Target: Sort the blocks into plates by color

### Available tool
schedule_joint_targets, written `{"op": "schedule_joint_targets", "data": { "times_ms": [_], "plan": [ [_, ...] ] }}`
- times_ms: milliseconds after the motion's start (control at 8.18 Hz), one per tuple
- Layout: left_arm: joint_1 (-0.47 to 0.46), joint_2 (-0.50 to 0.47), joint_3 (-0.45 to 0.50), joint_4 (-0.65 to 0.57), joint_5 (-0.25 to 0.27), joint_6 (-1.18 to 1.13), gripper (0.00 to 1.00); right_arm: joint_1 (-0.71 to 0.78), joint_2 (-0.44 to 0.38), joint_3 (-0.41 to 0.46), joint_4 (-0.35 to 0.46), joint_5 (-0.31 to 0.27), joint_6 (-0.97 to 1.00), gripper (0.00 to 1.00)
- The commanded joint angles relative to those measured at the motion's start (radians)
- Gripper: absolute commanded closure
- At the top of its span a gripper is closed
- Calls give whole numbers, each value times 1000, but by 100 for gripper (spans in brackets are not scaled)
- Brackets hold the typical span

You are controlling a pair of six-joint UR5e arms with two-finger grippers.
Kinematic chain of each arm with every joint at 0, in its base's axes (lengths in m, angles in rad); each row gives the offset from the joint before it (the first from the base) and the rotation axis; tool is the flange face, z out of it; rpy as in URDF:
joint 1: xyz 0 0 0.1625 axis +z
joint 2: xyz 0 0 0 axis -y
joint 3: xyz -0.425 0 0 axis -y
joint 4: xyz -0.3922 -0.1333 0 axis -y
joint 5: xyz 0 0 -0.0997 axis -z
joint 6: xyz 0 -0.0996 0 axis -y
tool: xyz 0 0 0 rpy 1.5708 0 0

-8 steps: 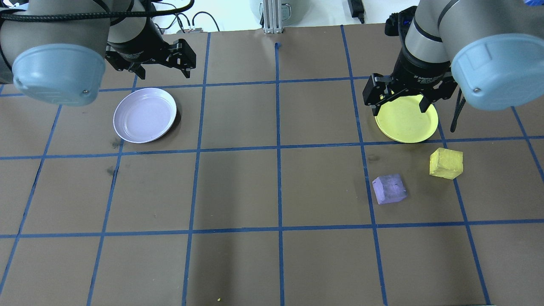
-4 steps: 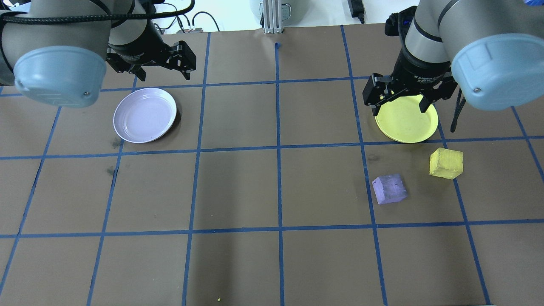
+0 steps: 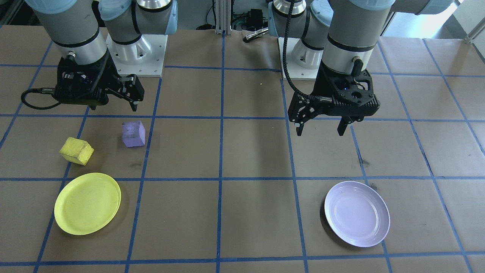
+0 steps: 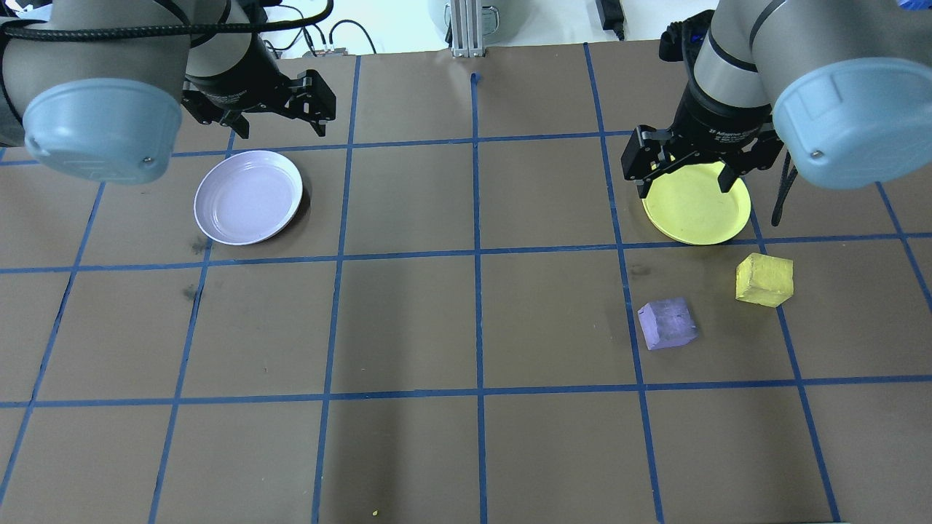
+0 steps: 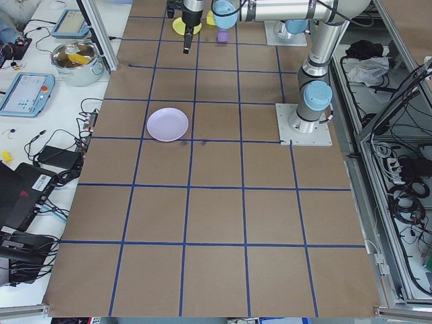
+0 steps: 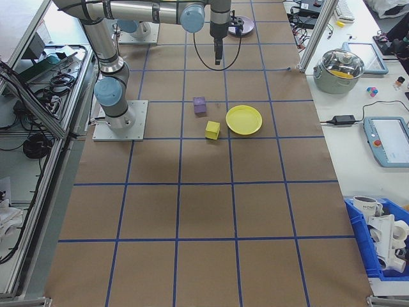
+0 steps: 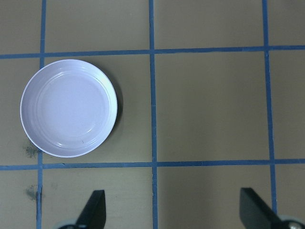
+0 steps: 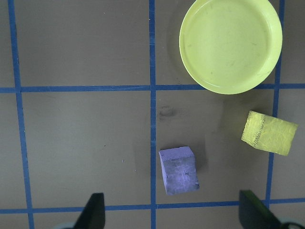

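The purple block (image 4: 667, 324) and yellow block (image 4: 763, 279) lie on the table's right half, just nearer me than the yellow plate (image 4: 697, 207). My right gripper (image 4: 685, 183) hangs open and empty on my side of that plate. Its wrist view looks down on the yellow plate (image 8: 230, 45), the yellow block (image 8: 268, 133) and the purple block (image 8: 178, 170), with the fingertips (image 8: 93, 210) wide apart. The lavender plate (image 4: 248, 197) sits empty at the left. My left gripper (image 4: 280, 125) is open on my side of it, high above the table, and the lavender plate (image 7: 68, 108) shows in its wrist view.
Blue tape lines (image 4: 477, 255) grid the brown paper table. An aluminium post (image 4: 466, 29) and cables stand at the far edge. The two arm bases (image 3: 136, 53) are bolted at the robot's side. A steel pot (image 6: 342, 67) and a blue bin (image 6: 383, 236) sit beside the table.
My left arm has hardly moved. Blocks, plates and the right gripper have not visibly moved.
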Motion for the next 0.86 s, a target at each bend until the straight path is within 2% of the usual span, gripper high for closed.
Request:
{"op": "schedule_joint_targets", "data": {
  "times_ms": [0, 367, 489, 734],
  "plan": [
    [0, 0, 2, 0, -1, 4, 0, 0, 1, 0, 4, -4, 0, 0],
    [0, 2, 0, 0, -1, 2, 0, -2, 45, 0, -7, 0, 4, 0],
    [0, 3, -1, 0, 1, 2, 0, -2, 60, 2, -55, 0, 8, 0],
    [0, 3, 0, 0, -1, 2, 0, -3, 70, 0, -68, -1, 2, 0]
  ]
}}
